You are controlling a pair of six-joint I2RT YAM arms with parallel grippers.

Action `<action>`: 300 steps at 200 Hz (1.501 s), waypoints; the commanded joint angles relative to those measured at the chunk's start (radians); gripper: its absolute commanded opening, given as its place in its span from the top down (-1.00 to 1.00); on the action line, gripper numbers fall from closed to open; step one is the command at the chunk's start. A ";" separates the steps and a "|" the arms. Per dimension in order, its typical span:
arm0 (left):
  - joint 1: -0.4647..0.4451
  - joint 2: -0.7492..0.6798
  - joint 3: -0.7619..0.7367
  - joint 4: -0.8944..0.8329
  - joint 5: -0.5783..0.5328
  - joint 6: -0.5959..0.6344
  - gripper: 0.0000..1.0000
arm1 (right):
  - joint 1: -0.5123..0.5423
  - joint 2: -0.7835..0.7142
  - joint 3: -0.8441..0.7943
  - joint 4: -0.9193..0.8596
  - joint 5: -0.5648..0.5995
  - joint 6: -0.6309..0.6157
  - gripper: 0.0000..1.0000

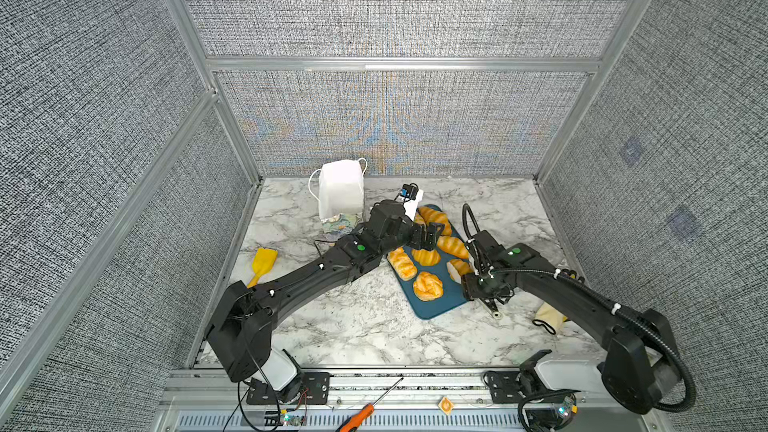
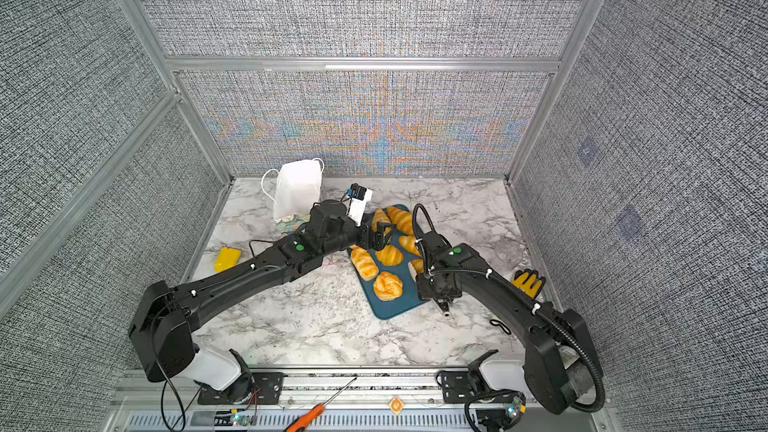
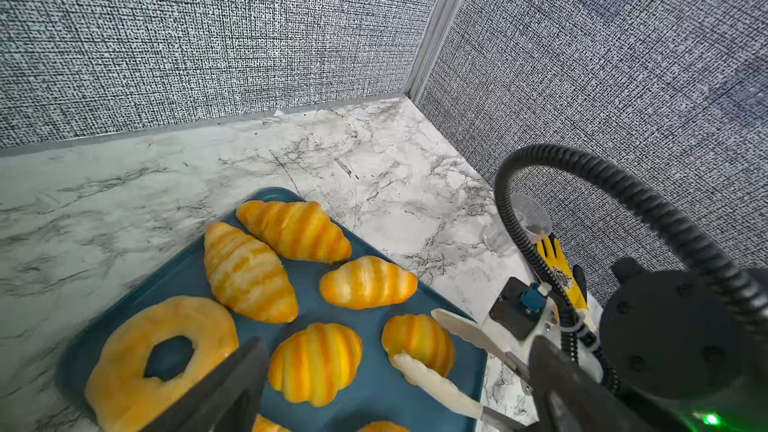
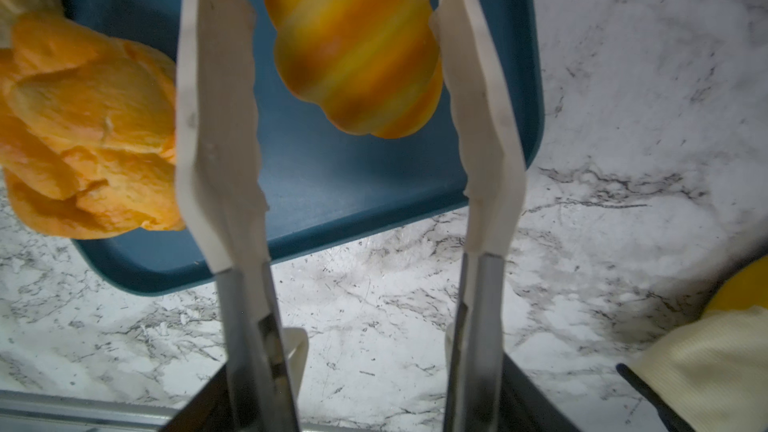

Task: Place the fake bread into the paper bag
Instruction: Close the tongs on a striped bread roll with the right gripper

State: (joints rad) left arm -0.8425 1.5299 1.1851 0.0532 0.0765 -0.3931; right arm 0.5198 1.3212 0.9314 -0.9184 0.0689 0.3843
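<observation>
The fake bread lies on a blue tray: croissants, a ridged roll, an oval roll, a knotted bun and a ring doughnut. My left gripper hovers open over the tray's rear half, with nothing between its black fingers. My right gripper holds white-tipped tongs, whose tips flank a small ridged roll resting at the tray's right edge. The paper bag stands at the back left, mouth open, nothing visible inside.
A yellow scoop lies left of the left arm. A yellow glove with a cream cuff lies by the right wall, near a clear cup. A screwdriver rests on the front rail. Fabric walls enclose three sides.
</observation>
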 commanded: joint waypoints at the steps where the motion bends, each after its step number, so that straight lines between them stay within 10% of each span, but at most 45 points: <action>1: 0.000 -0.011 -0.007 0.007 -0.017 0.012 -0.98 | 0.018 -0.004 0.004 -0.032 0.004 -0.005 -0.36; 300: -0.006 -0.016 -0.025 -0.034 -0.009 0.022 -0.98 | 0.080 0.061 0.037 -0.106 0.006 -0.010 -0.47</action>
State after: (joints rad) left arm -0.8467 1.5280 1.1629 0.0113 0.0708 -0.3717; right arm 0.5930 1.3655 0.9512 -1.0183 0.0772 0.3779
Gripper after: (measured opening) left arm 0.991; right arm 0.734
